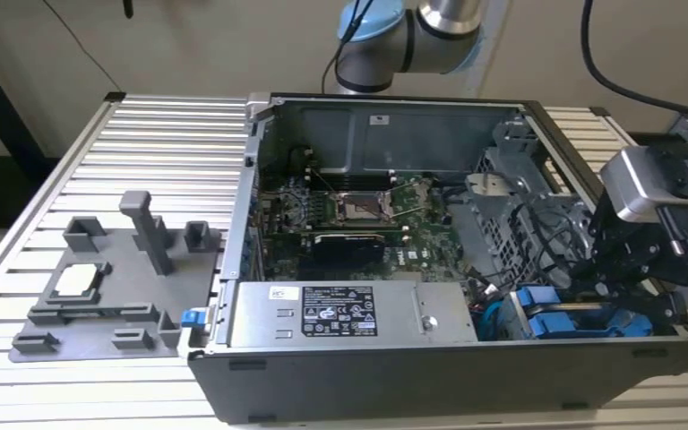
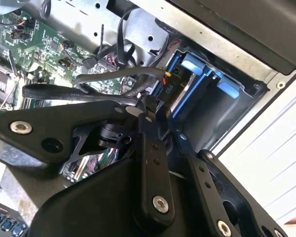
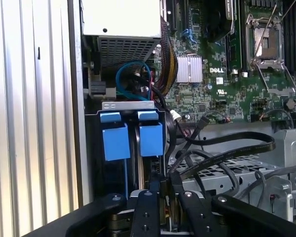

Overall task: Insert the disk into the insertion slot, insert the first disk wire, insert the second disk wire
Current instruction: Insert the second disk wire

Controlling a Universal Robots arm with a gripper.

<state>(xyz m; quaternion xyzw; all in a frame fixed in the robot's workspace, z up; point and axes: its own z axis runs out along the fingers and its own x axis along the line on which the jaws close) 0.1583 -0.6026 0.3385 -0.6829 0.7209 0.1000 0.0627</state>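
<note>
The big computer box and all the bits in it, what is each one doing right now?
Dark metal computer case: side open, lying flat on the ribbed table.
Grey-silver disk in its bright blue plastic carrier: seated down in the grey sheet-metal insertion slot.
Black flat wire: loose, looping over the metal cage.
Black pincer: closed on a black wire's end, beside the disk.

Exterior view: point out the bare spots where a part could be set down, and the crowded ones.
Free: the slatted table behind the grey fixture tray, on the case's exterior-view left; also the strip in front of that tray. Crowded: inside the case, where cables, the blue disk carriers and the gripper bunch together.
</note>
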